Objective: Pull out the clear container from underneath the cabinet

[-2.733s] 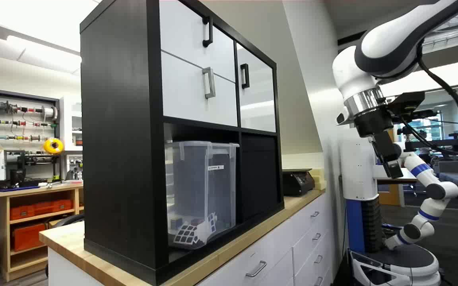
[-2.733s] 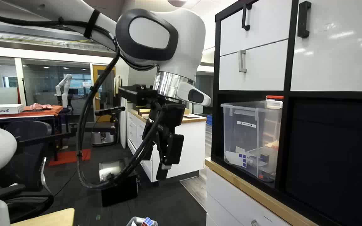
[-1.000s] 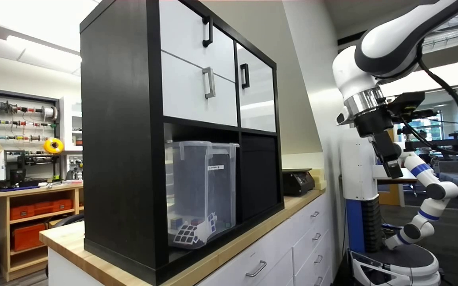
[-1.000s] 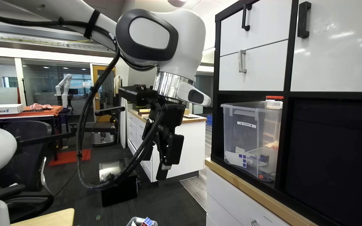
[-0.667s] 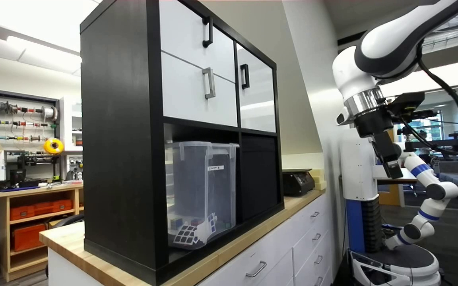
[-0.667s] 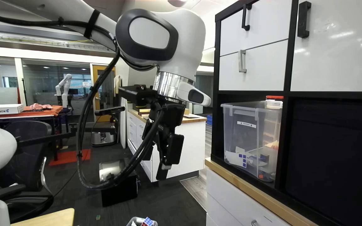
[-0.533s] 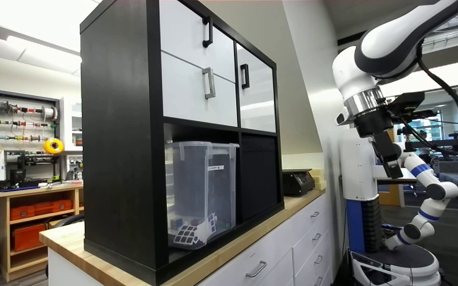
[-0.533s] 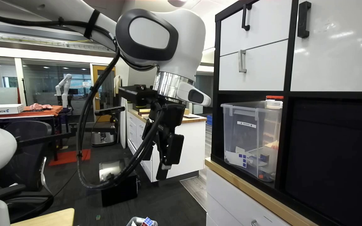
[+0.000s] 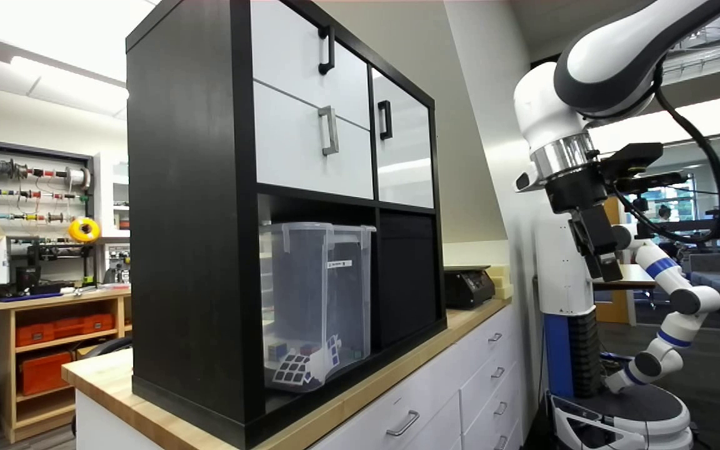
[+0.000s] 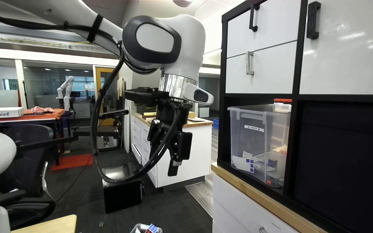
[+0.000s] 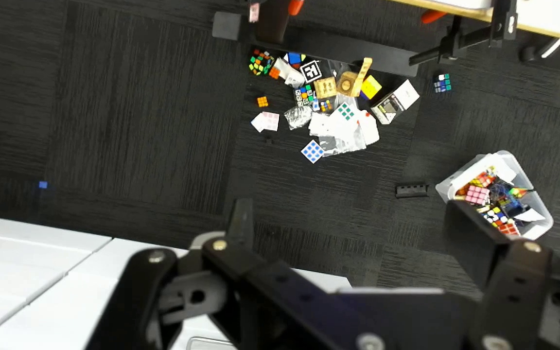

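Evidently, the black two-finger gripper stands spread and unloaded, dark patterned carpet showing below it. Against the preceding pictures, it has shifted slightly towards the tall white-fronted black cube shelving unit in both exterior views; this probably marks the start of an approach, no pull begun. Well apart from the tool, the large boxy translucent plastic container sits upright and undisturbed in a lower cubby. Under the unit runs a pale wooden worktop. Below the tool, coloured puzzle cubes lie strewn near an open plastic tub; a glass partition stands in the room beyond.
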Tool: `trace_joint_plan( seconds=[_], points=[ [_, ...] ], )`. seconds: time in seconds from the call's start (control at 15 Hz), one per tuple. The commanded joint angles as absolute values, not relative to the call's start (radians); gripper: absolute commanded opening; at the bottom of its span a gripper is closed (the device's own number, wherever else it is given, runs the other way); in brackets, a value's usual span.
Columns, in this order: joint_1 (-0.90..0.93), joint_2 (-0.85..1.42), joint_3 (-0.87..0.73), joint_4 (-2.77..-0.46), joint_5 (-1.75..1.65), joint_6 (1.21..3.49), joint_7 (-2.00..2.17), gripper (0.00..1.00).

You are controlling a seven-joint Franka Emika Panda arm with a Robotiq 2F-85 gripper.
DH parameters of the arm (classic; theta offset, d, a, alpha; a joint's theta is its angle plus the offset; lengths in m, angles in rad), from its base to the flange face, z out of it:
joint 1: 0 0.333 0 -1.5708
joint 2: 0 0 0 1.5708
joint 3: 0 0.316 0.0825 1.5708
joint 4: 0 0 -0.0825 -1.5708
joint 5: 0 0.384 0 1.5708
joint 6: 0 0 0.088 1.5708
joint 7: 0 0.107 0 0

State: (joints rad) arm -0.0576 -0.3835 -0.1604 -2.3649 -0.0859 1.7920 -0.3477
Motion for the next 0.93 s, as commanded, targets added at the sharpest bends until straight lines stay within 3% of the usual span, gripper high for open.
trace_joint_plan(
  seconds=[0.0, 0.87],
  points=[
    [-0.017, -0.401, -0.145, -2.363, -0.064, 1.848, -0.438, 1.00],
    [0.105, -0.387, -0.110, -2.255, 0.023, 2.061, -0.777, 1.00]
  ],
)
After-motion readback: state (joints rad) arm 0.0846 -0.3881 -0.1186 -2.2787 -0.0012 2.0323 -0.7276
